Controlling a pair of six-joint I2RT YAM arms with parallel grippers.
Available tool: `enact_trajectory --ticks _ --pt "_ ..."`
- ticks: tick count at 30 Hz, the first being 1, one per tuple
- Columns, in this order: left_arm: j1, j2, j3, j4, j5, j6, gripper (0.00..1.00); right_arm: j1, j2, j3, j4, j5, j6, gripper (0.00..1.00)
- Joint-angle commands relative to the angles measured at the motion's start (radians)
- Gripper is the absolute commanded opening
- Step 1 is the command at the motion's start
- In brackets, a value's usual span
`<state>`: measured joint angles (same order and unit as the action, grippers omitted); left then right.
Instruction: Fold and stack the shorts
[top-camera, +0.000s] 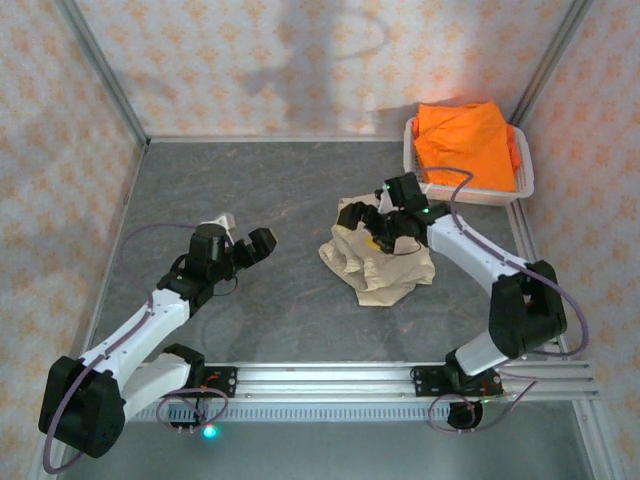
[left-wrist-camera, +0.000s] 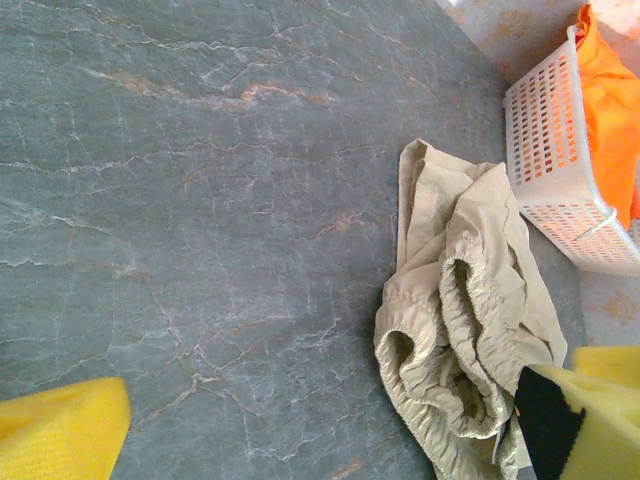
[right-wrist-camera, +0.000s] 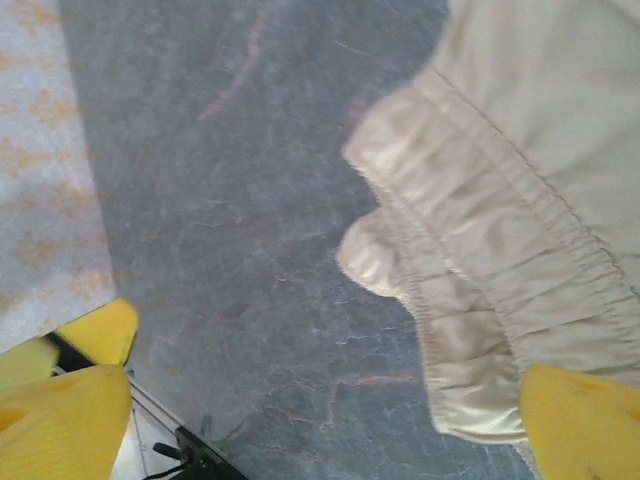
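Crumpled beige shorts (top-camera: 372, 262) lie right of the table's middle, their elastic waist bunched up (left-wrist-camera: 470, 300). Orange shorts (top-camera: 465, 140) are piled in the white basket (top-camera: 470, 192) at the back right. My right gripper (top-camera: 390, 232) hovers over the beige shorts' far edge, open. In the right wrist view its yellow pads (right-wrist-camera: 70, 415) stand wide apart, with the waistband (right-wrist-camera: 520, 200) beside the right pad and bare table between them. My left gripper (top-camera: 248, 242) is open over bare table to the left of the shorts, holding nothing, with a wide gap between its yellow pads (left-wrist-camera: 60, 435).
The white perforated basket (left-wrist-camera: 550, 150) stands against the right wall, with orange cloth (left-wrist-camera: 610, 110) showing above its rim. Patterned walls close in the grey marbled table (top-camera: 260, 190) on three sides. A metal rail (top-camera: 400, 378) runs along the near edge.
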<state>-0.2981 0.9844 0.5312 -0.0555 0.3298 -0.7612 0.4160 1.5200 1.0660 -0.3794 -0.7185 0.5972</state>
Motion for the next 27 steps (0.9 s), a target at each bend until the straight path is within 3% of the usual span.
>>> enact_trajectory --ticks 1,11,16,21,25,27 --pt "0.005 -0.024 0.017 0.018 -0.015 -0.007 1.0 0.006 0.032 -0.075 0.226 -0.062 0.155 0.96" --pt "0.005 0.002 0.015 0.057 0.002 -0.028 1.0 0.066 0.183 -0.365 0.588 -0.052 0.394 0.87" --pt "0.004 0.045 0.061 0.085 0.054 -0.051 1.0 0.108 0.159 -0.36 0.601 -0.064 0.393 0.86" --pt "-0.03 0.111 0.158 0.111 0.116 -0.099 1.0 0.129 -0.06 -0.29 0.365 0.069 0.236 0.91" --pt "-0.085 0.203 0.259 0.134 0.17 -0.144 1.0 0.128 -0.25 -0.215 0.062 0.31 0.038 1.0" --pt "-0.122 0.254 0.308 0.154 0.184 -0.162 1.0 0.126 -0.315 -0.192 -0.057 0.441 -0.033 1.0"
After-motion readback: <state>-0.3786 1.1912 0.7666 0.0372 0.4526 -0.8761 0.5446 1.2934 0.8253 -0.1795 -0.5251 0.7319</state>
